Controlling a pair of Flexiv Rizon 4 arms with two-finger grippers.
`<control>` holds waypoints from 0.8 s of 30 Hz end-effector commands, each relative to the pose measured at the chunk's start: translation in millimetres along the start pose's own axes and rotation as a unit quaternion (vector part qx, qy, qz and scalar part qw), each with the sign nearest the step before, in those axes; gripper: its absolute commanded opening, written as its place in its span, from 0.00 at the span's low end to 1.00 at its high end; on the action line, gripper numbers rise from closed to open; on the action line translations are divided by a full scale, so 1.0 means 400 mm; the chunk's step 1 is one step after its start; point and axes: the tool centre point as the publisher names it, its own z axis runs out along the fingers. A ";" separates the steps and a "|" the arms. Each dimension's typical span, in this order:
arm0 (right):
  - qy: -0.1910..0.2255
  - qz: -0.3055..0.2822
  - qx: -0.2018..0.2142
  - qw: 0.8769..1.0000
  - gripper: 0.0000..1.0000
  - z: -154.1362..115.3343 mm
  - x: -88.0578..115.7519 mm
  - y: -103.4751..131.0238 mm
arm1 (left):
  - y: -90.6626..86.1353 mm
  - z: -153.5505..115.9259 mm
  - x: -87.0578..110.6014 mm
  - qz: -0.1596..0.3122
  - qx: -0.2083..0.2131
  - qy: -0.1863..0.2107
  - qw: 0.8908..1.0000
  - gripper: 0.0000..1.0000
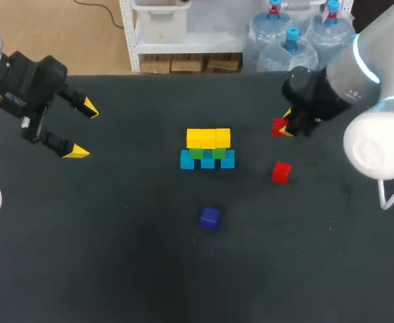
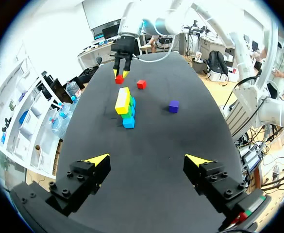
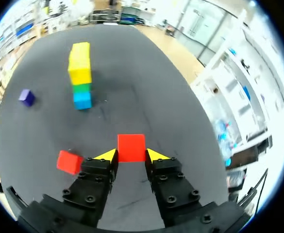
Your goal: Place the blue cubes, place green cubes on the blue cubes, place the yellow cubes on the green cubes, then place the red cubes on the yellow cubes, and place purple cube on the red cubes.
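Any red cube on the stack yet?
No, yellow cubes top it; one red cube is in the right gripper, the other red cube on the table.

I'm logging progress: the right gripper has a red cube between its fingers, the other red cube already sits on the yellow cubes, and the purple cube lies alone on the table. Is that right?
Not quite: the head view shows the other red cube lying on the table, not on the yellow cubes. The rest holds.
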 end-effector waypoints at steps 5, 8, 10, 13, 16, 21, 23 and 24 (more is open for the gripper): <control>-0.007 -0.067 -0.084 0.994 0.00 -0.129 -0.055 -0.018 | -0.001 0.000 0.003 0.001 -0.001 -0.002 1.000 1.00; -0.008 -0.085 -0.087 0.993 0.00 -0.153 -0.081 -0.019 | -0.001 0.000 0.003 0.001 -0.001 -0.002 1.000 1.00; -0.007 -0.086 -0.087 0.992 0.00 -0.161 -0.097 -0.019 | -0.001 0.000 0.003 0.001 -0.001 -0.002 1.000 1.00; -0.004 -0.082 -0.087 0.993 0.00 -0.164 -0.118 -0.017 | -0.001 0.000 0.003 0.001 -0.001 -0.002 1.000 1.00; -0.004 -0.070 -0.077 0.995 0.00 -0.157 -0.142 -0.010 | -0.001 0.000 0.003 0.001 -0.001 -0.002 1.000 1.00; -0.013 -0.060 -0.064 0.996 0.00 -0.133 -0.189 0.011 | -0.001 0.000 0.003 0.001 -0.001 -0.002 1.000 1.00; -0.011 -0.063 -0.056 0.996 0.00 -0.125 -0.211 0.022 | -0.001 0.000 0.003 0.001 -0.001 -0.002 1.000 1.00; -0.012 -0.070 -0.053 0.996 0.00 -0.124 -0.224 0.028 | -0.001 0.000 0.003 0.001 -0.001 -0.002 1.000 1.00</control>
